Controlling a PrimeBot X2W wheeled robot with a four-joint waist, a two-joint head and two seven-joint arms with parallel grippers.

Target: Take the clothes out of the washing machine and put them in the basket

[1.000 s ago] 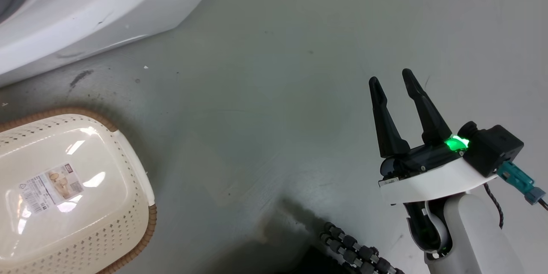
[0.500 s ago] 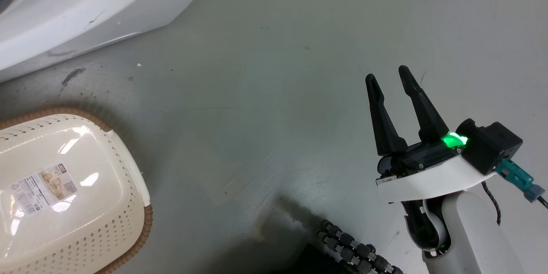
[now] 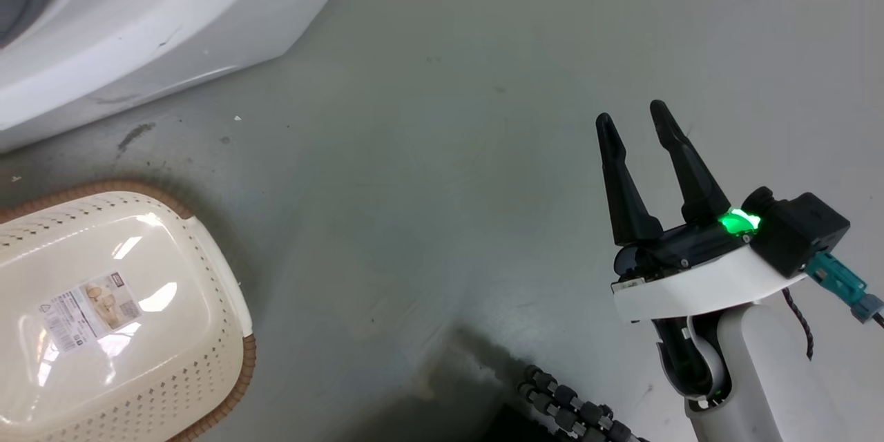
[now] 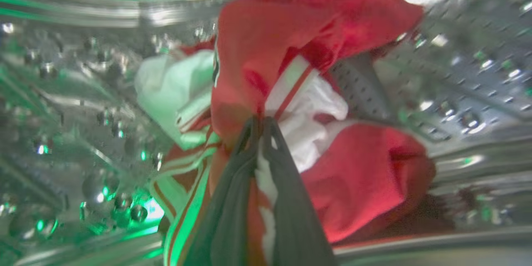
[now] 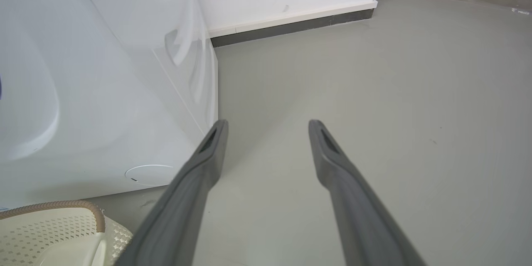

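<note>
Inside the perforated steel drum of the washing machine (image 4: 62,104), my left gripper (image 4: 261,122) is shut on the red jersey clothes (image 4: 266,45), which hang bunched with white fabric (image 4: 316,120) around the fingers. The white machine body (image 3: 138,21) fills the head view's upper left and the right wrist view's left side (image 5: 83,91). The cream basket (image 3: 228,290) sits on the floor at lower left, holding just its label, and its corner (image 5: 50,216) shows in the right wrist view. My right gripper (image 3: 632,121) hovers open over bare floor, with nothing between its fingers (image 5: 208,153).
Grey floor (image 3: 428,152) stretches between the machine, basket and right arm. A black ribbed cable (image 3: 573,407) lies at the bottom edge. A white wall with a dark skirting (image 5: 291,27) runs behind the machine.
The head camera has shifted slightly, sliding the whole picture a little down and right. My right gripper stays open in the same place over the floor.
</note>
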